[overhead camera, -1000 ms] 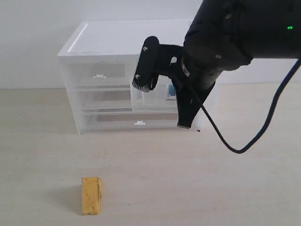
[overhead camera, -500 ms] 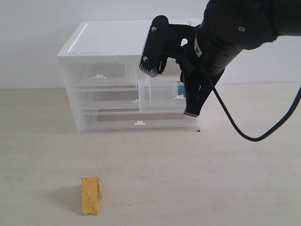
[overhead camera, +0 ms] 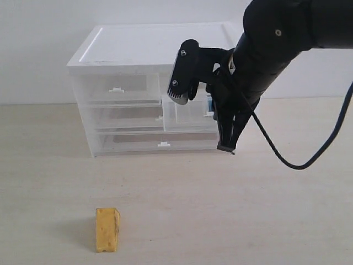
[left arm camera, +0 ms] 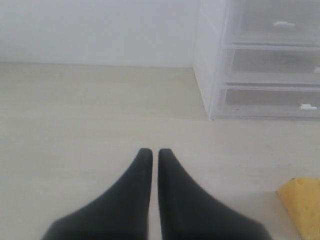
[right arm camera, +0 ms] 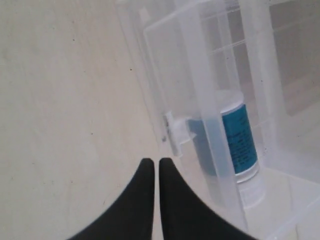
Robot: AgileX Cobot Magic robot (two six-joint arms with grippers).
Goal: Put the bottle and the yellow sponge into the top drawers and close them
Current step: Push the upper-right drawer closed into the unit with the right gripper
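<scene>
The teal bottle [right arm camera: 235,140] with its white cap lies on its side inside the right top drawer [overhead camera: 190,115], which is pulled partly out of the cabinet. In the exterior view only a sliver of the bottle [overhead camera: 209,104] shows behind the arm. My right gripper [right arm camera: 153,161] is shut and empty, its tips [overhead camera: 226,148] pointing down just in front of that drawer's white handle tab [right arm camera: 172,132]. The left top drawer [overhead camera: 116,89] is closed. The yellow sponge [overhead camera: 107,229] lies on the table well in front of the cabinet. My left gripper [left arm camera: 151,151] is shut, empty, with the sponge [left arm camera: 302,200] off to one side.
The clear cabinet has a white lid [overhead camera: 143,47] and two full-width drawers [overhead camera: 160,141] below, both closed. A black cable [overhead camera: 287,160] loops down from the right arm. A white wall stands behind the cabinet.
The right arm swung right and up from the drawer, then lowered its shut fingers to the drawer's front. The sponge stayed put.
</scene>
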